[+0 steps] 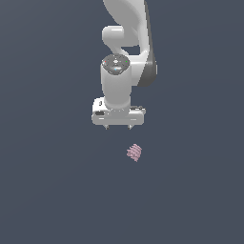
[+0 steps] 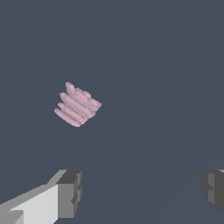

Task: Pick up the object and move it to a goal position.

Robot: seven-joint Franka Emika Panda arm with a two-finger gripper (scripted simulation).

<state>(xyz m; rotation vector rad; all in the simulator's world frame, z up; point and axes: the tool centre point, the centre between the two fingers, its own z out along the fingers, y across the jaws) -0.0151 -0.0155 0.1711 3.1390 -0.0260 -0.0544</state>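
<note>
Hanging over a plain dark blue-grey desk (image 1: 47, 190), the white arm (image 1: 127, 47) is pointing its gripper (image 1: 117, 127) straight down, with the two short dark fingertips (image 1: 106, 127) showing just below the broad white hand body. The jaws are standing wide apart and are holding nothing: in the wrist view the two grey pads (image 2: 70, 192) are sitting at opposite edges of the picture with bare desk between them. The object (image 1: 135, 152), a tiny pale pink lumpy piece with darker ribbed stripes, is lying on the desk, slightly toward the exterior view's right of the gripper and lower in that picture, near it but clearly apart from it. In the wrist view the object (image 2: 77, 105) is appearing well clear of both pads, not in the gap between them, its ribs running as a slanted bundle of narrow ridges. It is looking much smaller than the gripper. Whether it is resting flat or propped on an edge cannot be told from these renders. Nothing else is showing on the desk around the object, and no item is lying between it and the fingertips; the surface is reading as one even colour all the way to the edges of both views, apart from a faint paler diagonal line crossing the desk in the wrist view. How high the fingertips are standing above the desk cannot be told.
</note>
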